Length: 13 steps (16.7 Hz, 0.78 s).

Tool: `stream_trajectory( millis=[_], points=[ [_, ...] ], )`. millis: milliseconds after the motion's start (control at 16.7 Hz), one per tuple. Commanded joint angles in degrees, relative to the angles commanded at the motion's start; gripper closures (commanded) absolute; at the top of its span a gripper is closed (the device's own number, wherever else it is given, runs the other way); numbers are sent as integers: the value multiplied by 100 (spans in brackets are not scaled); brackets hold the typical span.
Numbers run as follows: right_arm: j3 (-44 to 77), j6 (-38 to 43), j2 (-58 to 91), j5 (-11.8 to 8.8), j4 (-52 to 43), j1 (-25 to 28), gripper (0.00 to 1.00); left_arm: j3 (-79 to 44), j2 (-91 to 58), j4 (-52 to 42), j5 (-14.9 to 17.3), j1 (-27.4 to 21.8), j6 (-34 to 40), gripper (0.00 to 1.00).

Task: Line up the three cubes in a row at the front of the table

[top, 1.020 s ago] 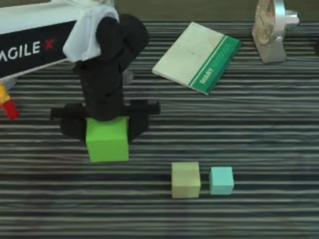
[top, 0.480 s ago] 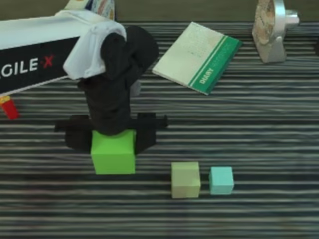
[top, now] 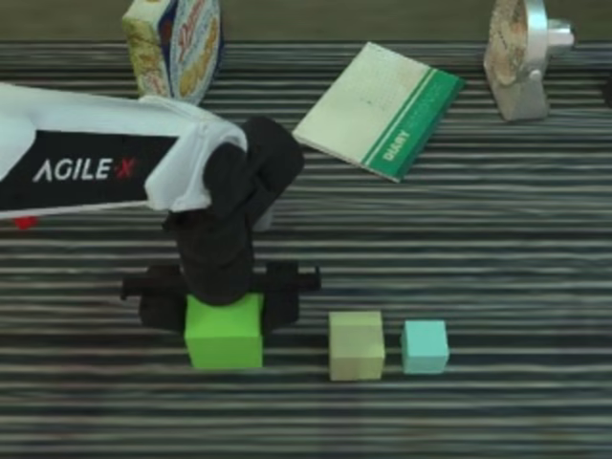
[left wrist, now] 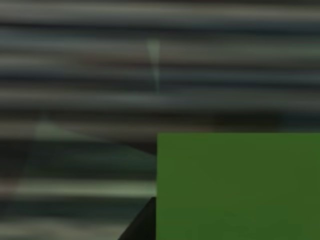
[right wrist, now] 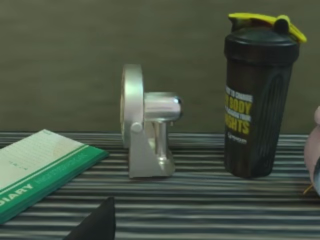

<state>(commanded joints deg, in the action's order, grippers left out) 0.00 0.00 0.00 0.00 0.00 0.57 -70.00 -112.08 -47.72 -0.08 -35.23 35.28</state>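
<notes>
My left gripper (top: 223, 308) is shut on the large bright green cube (top: 226, 337), with its black fingers (top: 163, 304) on either side. The cube sits low at the front of the striped table (top: 497, 239), level with the other two cubes. To its right are the pale olive-yellow cube (top: 357, 345) and then the small light cyan cube (top: 425, 346), close together. A wider gap separates green from olive. The green cube (left wrist: 237, 185) fills much of the left wrist view. Only a dark part of my right gripper (right wrist: 97, 225) shows, in its own wrist view; that arm is out of the top view.
A white book with a green spine (top: 378, 108) lies at the back middle. The cracker box (top: 172, 46) stands at the back left. A silver metal object (top: 516, 57) stands at the back right, with a black shaker bottle (right wrist: 257, 95) beside it.
My left gripper has carried the green cube toward the front of the table and slightly right, bringing it level with the olive and cyan cubes. Those two have not moved.
</notes>
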Motion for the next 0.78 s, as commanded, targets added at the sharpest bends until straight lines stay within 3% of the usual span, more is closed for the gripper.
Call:
stream_trajectory(
  millis=[240,780],
  points=[
    [0,0,0,0,0,0,0,12,-7,15,0,-1,1,100],
    [0,0,0,0,0,0,0,12,-7,15,0,-1,1,32]
  ],
)
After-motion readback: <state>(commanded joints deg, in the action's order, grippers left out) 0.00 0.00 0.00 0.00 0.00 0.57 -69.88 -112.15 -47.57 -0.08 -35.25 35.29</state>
